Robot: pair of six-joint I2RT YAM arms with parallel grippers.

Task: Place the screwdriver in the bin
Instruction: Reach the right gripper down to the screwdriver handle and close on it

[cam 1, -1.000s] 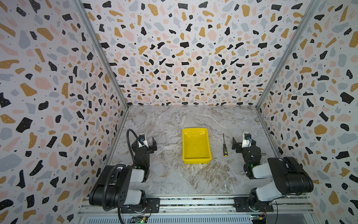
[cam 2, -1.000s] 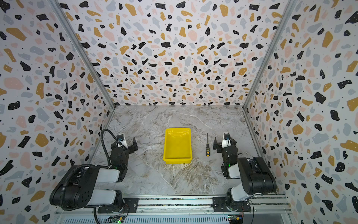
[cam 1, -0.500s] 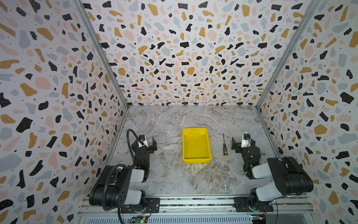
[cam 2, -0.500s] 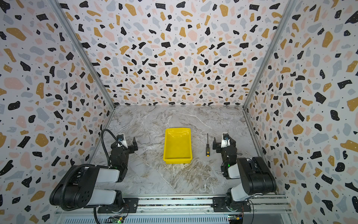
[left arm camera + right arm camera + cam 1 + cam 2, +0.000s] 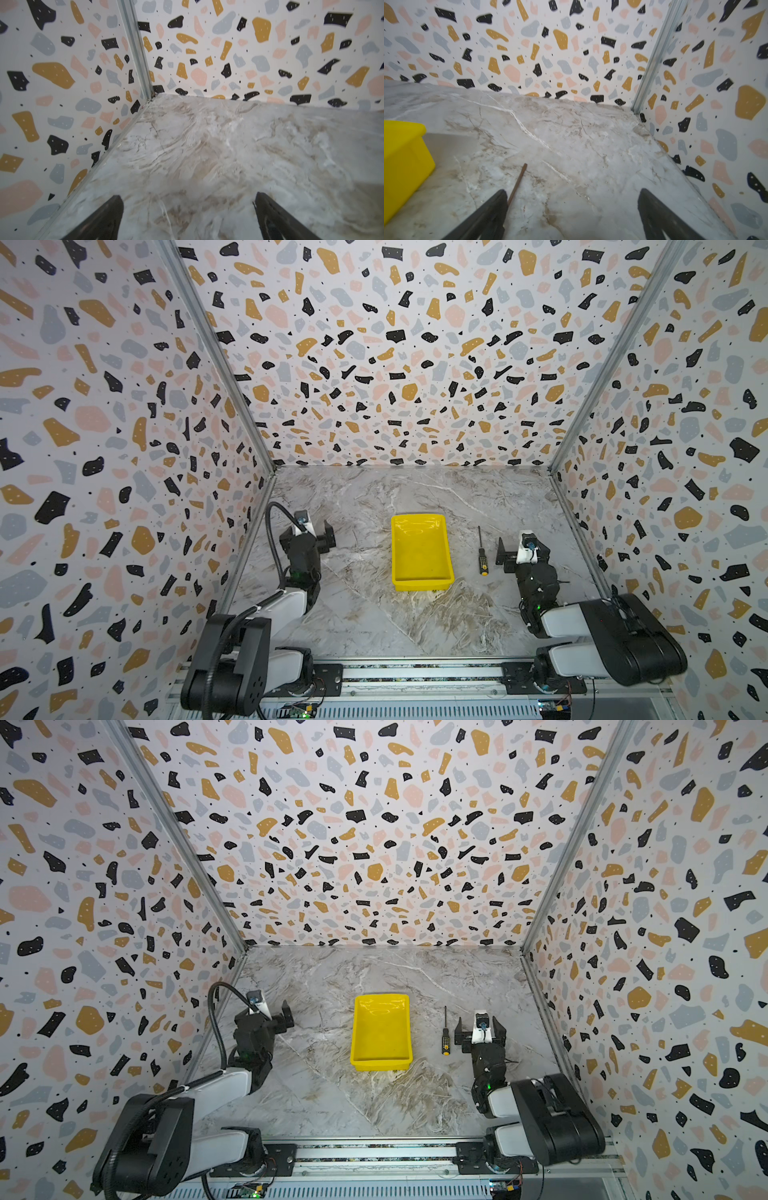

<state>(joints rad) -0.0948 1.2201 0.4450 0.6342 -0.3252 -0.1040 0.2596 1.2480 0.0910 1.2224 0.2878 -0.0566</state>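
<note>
Top views show marbled tabletop (image 5: 374,614), speckled walls (image 5: 395,364); left hand (image 5: 308,533), right hand (image 5: 523,548) gape empty.

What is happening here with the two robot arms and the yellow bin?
Nothing is held at this moment. The screwdriver lies flat on the table, between the bin and the right hand, with its shaft pointing toward the back wall. The bin holds nothing. The right hand is open, close beside the screwdriver but not gripping it. The left hand is also open, on the other side of the bin. The screwdriver is not yet picked up.
</note>
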